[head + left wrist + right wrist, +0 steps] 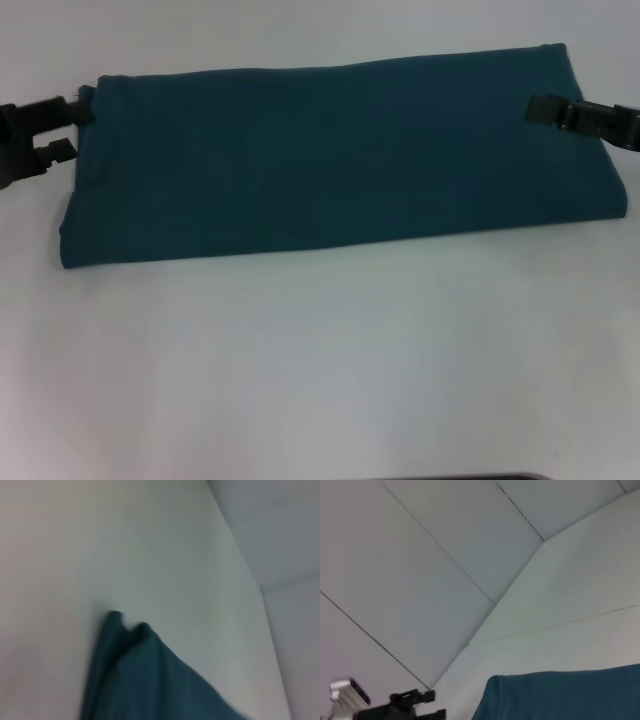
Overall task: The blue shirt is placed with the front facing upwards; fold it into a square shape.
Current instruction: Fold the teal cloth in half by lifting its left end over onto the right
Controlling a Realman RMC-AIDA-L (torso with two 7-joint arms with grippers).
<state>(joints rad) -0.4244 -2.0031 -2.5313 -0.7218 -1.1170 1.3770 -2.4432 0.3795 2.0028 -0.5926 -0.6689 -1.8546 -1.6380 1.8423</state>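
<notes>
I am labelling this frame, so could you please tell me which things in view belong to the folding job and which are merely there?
Part of the job:
- shirt, folded into a long band
- left gripper, open at the shirt's left end
- right gripper, on the shirt's right end

Merely there:
- table, bearing the shirt
- wall panels behind

Plain white table [320,370], pretty bare; the only thing lying on it is the blue shirt [330,160], folded into a long band running across the far half, side to side; its near edge is slightly slanted, left end closer to the robot; the fabric lies mostly flat, with no lettering showing.
</notes>
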